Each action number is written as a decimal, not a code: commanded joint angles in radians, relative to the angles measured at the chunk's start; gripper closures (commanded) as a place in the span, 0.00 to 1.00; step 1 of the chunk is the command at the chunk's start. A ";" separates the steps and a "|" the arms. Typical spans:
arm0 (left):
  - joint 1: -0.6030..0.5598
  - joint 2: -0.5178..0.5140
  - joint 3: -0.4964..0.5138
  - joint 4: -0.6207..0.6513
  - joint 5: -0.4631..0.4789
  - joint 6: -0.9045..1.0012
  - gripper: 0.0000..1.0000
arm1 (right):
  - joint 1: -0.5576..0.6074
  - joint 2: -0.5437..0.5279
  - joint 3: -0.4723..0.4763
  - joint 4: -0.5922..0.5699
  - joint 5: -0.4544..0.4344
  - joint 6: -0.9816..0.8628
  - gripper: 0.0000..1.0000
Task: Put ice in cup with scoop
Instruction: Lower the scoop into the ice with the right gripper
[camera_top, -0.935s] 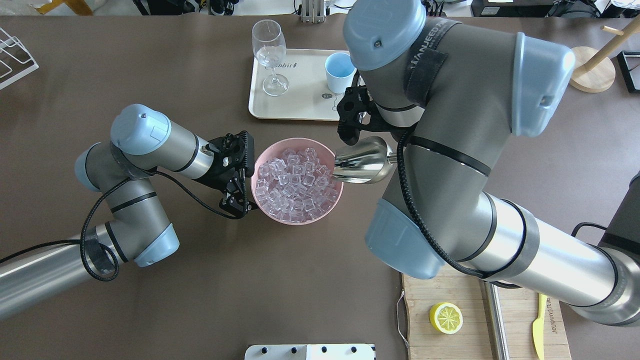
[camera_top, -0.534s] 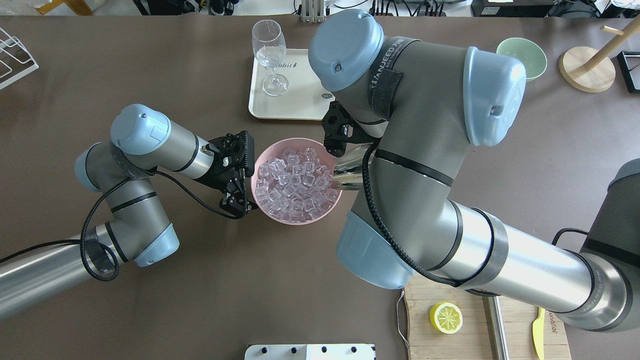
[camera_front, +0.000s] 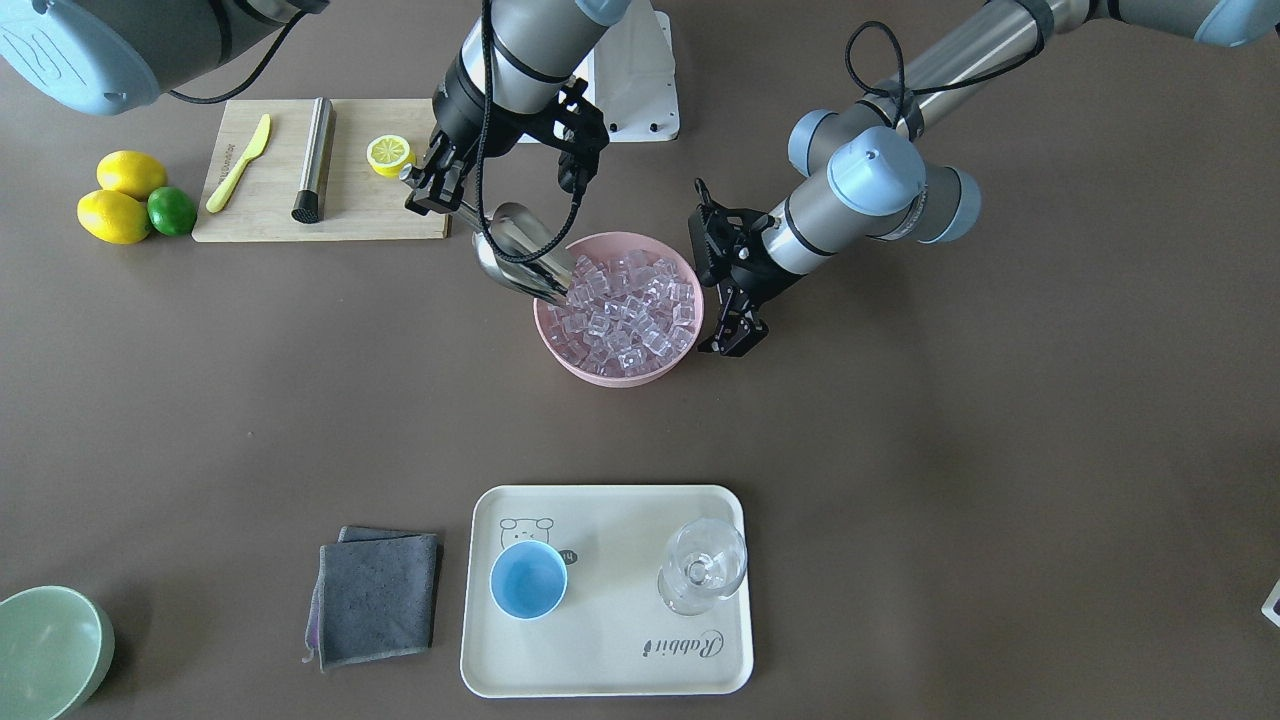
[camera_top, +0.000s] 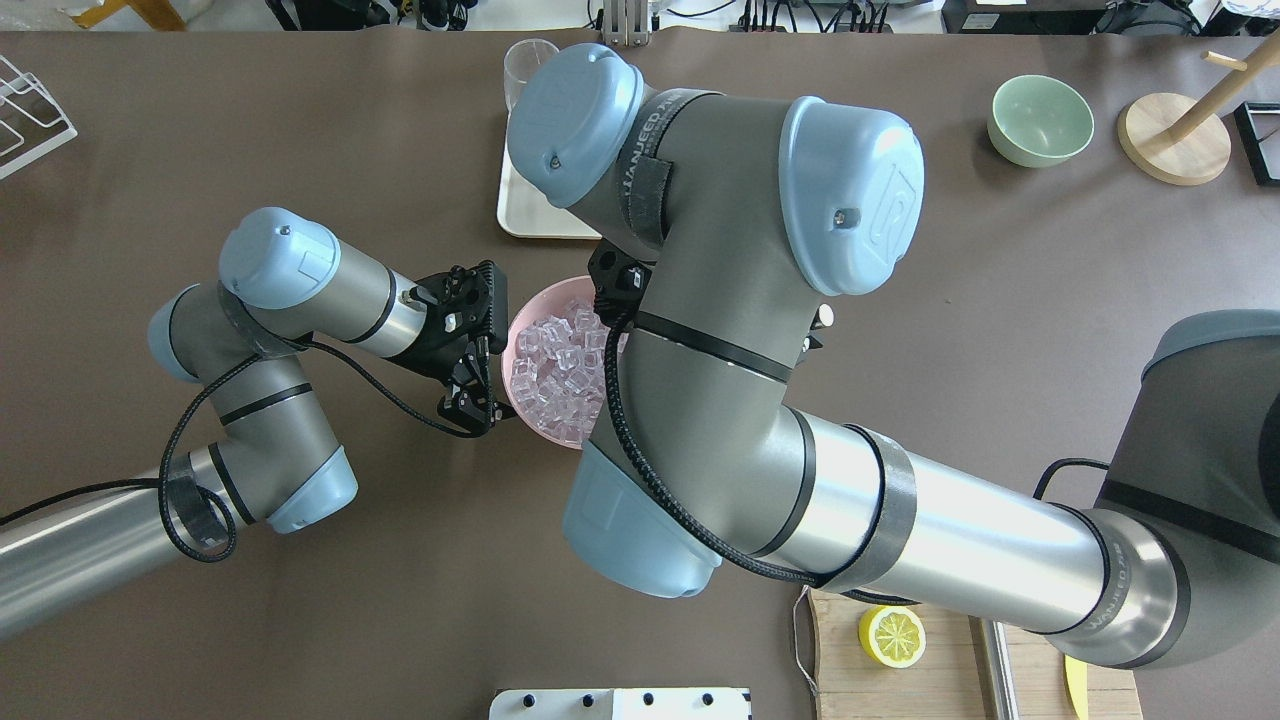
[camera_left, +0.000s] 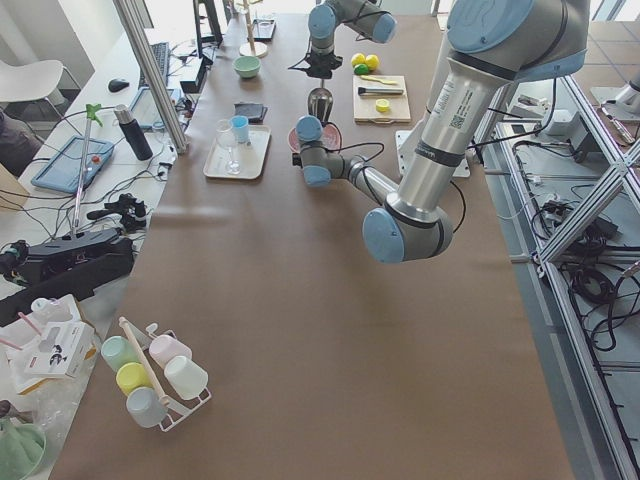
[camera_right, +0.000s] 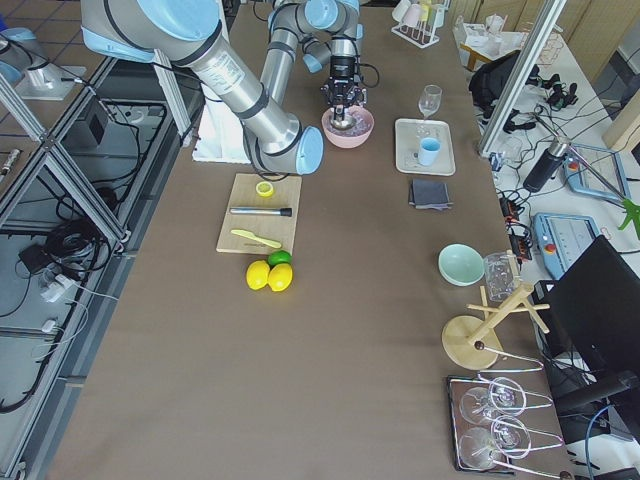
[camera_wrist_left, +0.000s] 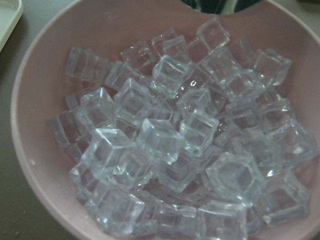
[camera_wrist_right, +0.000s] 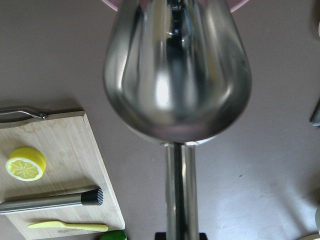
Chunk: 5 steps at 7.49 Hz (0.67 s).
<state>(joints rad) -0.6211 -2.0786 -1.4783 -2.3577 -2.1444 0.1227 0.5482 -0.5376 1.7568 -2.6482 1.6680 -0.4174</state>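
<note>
Right arm has swung further over the pink bowl (camera_front: 560, 352), so we're at the digging step. The right pincer (camera_front: 428, 188) is clamped on the scoop (camera_front: 520, 255) handle, and the scoop's shiny mouth noses over the rim towards the clear, glossy ice (camera_front: 625, 300). The left pincer (camera_front: 733, 342) gapes empty beside the bowl. Next we'd push under, lift level, and carry it across the bench (camera_front: 900, 500) to the blue cup (camera_front: 528, 580).

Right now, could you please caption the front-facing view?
Right gripper holds the scoop over the edge of the pink bowl of ice; cup sits empty.
</note>
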 joint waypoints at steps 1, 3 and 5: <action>0.000 0.005 0.000 -0.014 0.000 -0.002 0.01 | -0.014 0.051 -0.096 -0.007 -0.034 0.000 1.00; 0.000 0.005 0.000 -0.014 0.001 -0.002 0.01 | -0.020 0.079 -0.155 -0.006 -0.050 0.000 1.00; 0.000 0.005 0.001 -0.014 0.001 -0.002 0.01 | -0.028 0.077 -0.171 -0.003 -0.065 0.002 1.00</action>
<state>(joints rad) -0.6213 -2.0741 -1.4787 -2.3712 -2.1433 0.1213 0.5271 -0.4626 1.6066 -2.6539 1.6184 -0.4165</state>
